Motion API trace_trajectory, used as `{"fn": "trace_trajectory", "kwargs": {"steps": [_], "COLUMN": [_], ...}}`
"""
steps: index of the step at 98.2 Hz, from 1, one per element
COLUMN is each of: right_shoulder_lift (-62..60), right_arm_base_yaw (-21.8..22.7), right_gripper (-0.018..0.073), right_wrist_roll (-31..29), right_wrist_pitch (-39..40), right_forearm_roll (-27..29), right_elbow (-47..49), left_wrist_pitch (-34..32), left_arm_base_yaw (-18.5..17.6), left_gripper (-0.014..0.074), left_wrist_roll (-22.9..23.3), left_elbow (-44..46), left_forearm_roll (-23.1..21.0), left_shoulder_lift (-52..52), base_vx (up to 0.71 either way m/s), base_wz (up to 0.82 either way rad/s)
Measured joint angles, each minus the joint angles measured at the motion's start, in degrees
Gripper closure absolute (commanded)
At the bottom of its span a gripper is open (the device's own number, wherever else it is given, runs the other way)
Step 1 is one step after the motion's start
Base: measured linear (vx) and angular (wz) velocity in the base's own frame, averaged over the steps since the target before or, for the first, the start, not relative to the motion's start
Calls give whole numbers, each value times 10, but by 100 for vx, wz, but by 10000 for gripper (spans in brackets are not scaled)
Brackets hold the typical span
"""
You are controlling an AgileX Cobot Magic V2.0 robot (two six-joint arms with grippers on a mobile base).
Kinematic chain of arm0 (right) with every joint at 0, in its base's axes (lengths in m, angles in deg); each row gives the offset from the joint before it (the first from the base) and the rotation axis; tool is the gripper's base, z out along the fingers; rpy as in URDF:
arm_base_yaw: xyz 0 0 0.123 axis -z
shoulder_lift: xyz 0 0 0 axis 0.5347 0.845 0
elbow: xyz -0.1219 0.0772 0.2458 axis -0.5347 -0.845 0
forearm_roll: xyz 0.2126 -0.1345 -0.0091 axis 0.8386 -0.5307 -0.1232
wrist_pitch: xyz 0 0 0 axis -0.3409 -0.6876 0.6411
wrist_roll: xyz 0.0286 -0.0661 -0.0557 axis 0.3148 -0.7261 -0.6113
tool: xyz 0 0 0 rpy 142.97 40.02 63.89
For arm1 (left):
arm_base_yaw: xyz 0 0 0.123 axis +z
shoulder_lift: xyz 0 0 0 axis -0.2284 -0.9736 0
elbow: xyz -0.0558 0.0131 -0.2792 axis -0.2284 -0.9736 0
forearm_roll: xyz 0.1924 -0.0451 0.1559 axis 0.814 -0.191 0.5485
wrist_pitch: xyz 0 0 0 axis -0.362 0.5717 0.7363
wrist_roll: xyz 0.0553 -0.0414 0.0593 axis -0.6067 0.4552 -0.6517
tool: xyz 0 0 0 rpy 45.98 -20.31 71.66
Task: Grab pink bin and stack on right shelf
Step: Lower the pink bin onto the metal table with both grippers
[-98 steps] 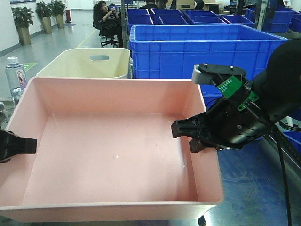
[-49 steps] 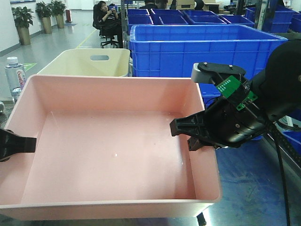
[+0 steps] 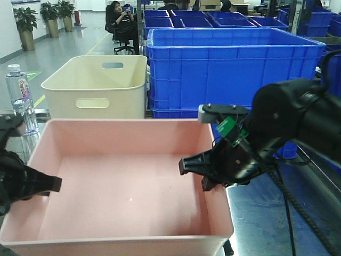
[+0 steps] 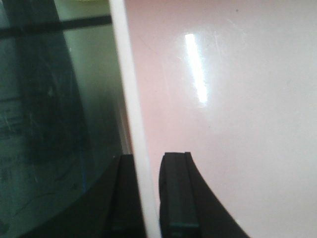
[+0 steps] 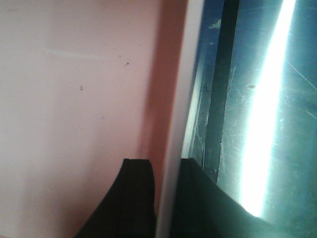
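Left fingers (image 4: 176, 193) and right fingers (image 5: 136, 198) each clamp a side wall of the pink bin (image 3: 128, 186), one inside, one outside; it's dropped lower than before.

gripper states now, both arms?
Left gripper: shut on the pink bin, clamping its left wall.
Right gripper: shut on the pink bin, clamping its right wall.

Water bottle (image 3: 18, 95), at the far left of the front view, carries a white label (image 3: 21, 89) with red lettering that is too small and blurred to read with certainty. No other text, number, brand or sign is legible in any view.
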Motion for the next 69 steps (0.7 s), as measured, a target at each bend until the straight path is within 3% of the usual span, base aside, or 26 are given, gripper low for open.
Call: {"fn": "trace_trajectory", "kwargs": {"steps": [14,44,60,69], "right_shoulder_lift": [28,48,44,24], "right_arm_base_yaw": [0,2,2,2], "right_gripper": [441,141,109,141], "right_wrist_roll": [-10,-27,-28,-40], "right_wrist_pitch": [3,29,38,36], "right_forearm_roll": [-3,0,0,0], "right_elbow": [0,0,0,0], "left_wrist_pitch": [0,-10,-20,-22], "left_arm_base_yaw": [0,0,0,0], "left_gripper": [458,188,184,254], "left_wrist_roll": [-1,-9,-9,-13], "left_elbow": [0,0,1,1], "left_forearm_roll": [2,-2,-7,-7], "left_shoulder_lift": [-35,-60,-45,-7], "base_vx": [0,0,0,0], "base_wz": [0,0,0,0]}}
